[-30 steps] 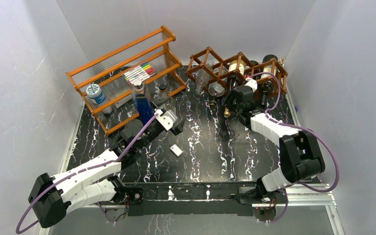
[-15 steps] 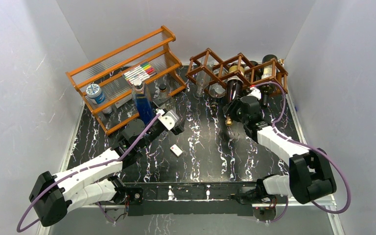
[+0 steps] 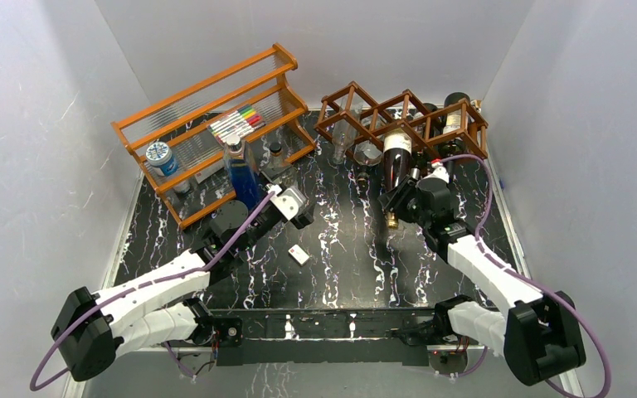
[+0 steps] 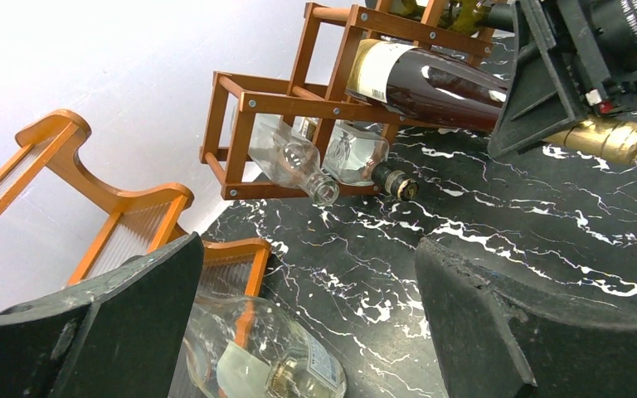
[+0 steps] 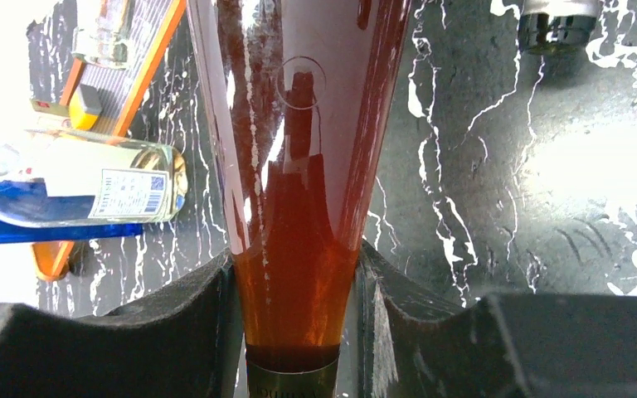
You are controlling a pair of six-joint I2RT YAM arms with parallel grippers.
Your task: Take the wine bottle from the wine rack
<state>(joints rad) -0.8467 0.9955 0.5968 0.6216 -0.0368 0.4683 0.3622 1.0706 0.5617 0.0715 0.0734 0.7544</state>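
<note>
The dark reddish-brown lattice wine rack stands at the back right; it also shows in the left wrist view. A dark wine bottle with a white label and gold cap sticks out of a middle cell toward the front, its base end still in the rack. My right gripper is shut on the bottle's neck, both pads pressed against the glass. My left gripper is open and empty over the table, left of the rack, near a clear bottle.
An orange tiered shelf with markers, a jar and a blue bottle stands at the back left. Clear bottles lie in the rack's lower cells; another dark bottle sits at its right end. A small white block lies mid-table.
My right gripper has pulled back toward the front with the wine bottle, drawing it further out of the rack. The left arm has barely moved.
</note>
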